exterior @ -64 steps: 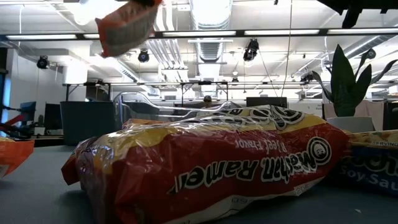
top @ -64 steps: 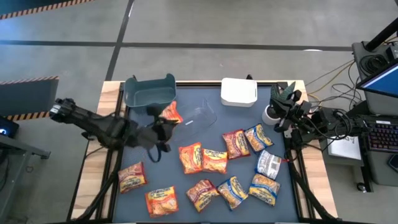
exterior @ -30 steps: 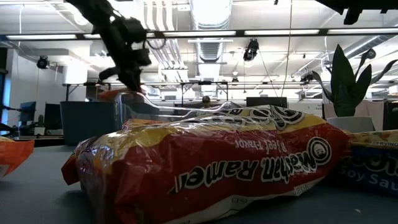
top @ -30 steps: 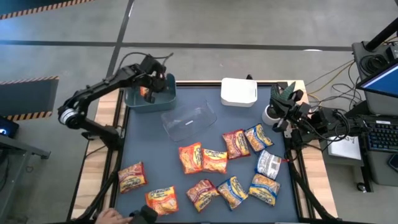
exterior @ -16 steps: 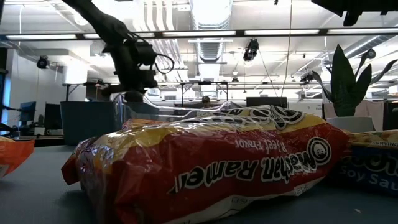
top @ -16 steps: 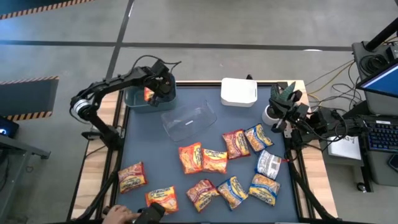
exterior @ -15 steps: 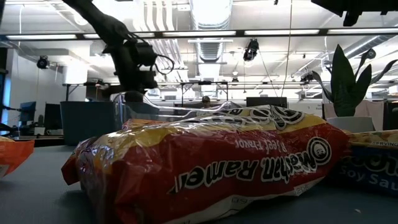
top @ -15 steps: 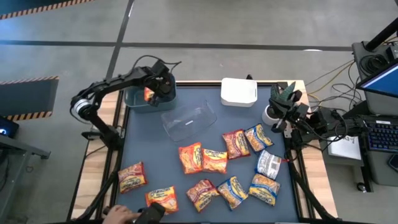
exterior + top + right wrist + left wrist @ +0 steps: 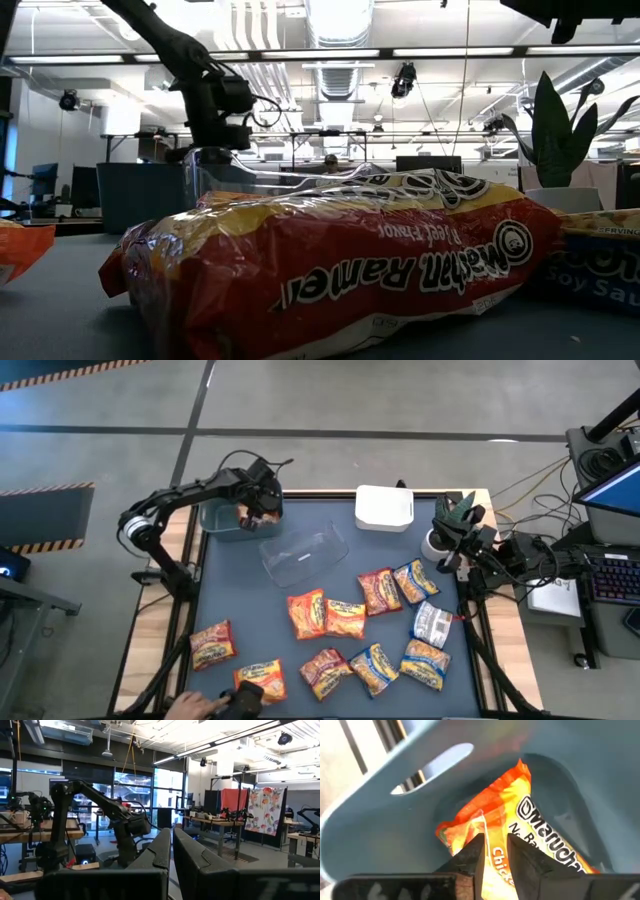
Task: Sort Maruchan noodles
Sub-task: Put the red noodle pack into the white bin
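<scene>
The left gripper (image 9: pixel 252 506) is being held over the teal bin (image 9: pixel 222 520) at the far left corner of the table (image 9: pixel 240 595). In the left wrist view its fingers (image 9: pixel 472 862) are standing a narrow gap apart, with an orange-yellow noodle packet (image 9: pixel 520 832) showing between and beyond them inside the bin. The packet is lying against the bin's inner wall (image 9: pixel 395 827); whether the fingertips are pinching it or only touching it cannot be told, because the contact is hidden by the fingers themselves. In the low view the same gripper (image 9: pixel 215 140) is seen hanging just above the bin's rim.

The right gripper (image 9: pixel 452 530) is being kept at the table's right edge, well apart from the packets, with its fingers (image 9: pixel 165 847) pressed together on nothing.

The other noodle packets (image 9: pixel 340 618) are lying flat on the dark mat: a cluster near the middle, several toward the right, and more along the near edge. One large red and yellow packet (image 9: pixel 340 270) is filling the front of the low view. A clear bin (image 9: pixel 304 552) is lying tilted between the teal bin and the middle cluster, and a white bin (image 9: pixel 384 508) is standing at the far edge. A person's hand (image 9: pixel 195 707) is showing at the near edge, beside a dark object that is touching one packet (image 9: pixel 262 678).
</scene>
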Robot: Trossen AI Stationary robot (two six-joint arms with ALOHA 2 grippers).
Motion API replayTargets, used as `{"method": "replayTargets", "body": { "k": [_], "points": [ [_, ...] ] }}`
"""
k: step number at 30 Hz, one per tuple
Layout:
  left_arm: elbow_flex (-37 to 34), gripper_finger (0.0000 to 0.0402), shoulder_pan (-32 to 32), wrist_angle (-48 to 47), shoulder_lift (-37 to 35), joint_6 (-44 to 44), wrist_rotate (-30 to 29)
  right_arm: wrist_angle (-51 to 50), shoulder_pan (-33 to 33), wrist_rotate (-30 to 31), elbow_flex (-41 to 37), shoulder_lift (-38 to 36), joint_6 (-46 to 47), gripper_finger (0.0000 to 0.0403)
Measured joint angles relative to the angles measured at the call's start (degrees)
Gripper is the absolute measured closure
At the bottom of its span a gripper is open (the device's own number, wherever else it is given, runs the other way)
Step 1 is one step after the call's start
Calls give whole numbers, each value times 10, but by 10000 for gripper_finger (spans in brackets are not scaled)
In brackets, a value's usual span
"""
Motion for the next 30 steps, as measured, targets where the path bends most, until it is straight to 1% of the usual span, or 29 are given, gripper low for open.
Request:
{"method": "replayTargets", "body": {
  "k": [4,8,10,12,13,14,16,18,20,23,26,30],
  "points": [
    [13,318,0,-1,-10,-26,1,0,0,0,0,0,3,394],
    [53,302,-1,-44,-18,-56,-10,0,0,0,0,0,6,394],
    [86,297,-2,-85,-22,-99,-23,0,0,0,0,0,18,394],
    [128,298,-2,-120,-24,-185,-25,0,0,0,0,0,26,394],
    [148,301,-2,-142,-26,-228,-16,0,0,0,0,0,32,394],
    [169,304,-2,-167,-29,-269,8,0,0,-1,0,0,38,394],
    [200,312,-3,-198,-37,-350,76,0,0,-1,0,1,48,394],
    [217,320,-9,-204,-50,-433,140,1,0,-1,0,1,60,394],
    [219,327,-22,-202,-69,-486,185,2,0,-1,0,1,84,394],
    [196,336,-63,-171,-110,-510,225,2,0,-1,0,1,93,394],
    [152,343,-125,-113,-154,-540,228,2,0,-2,0,1,93,394],
    [62,345,-232,2,-217,-585,217,2,0,-1,0,1,89,394]
  ]
}}
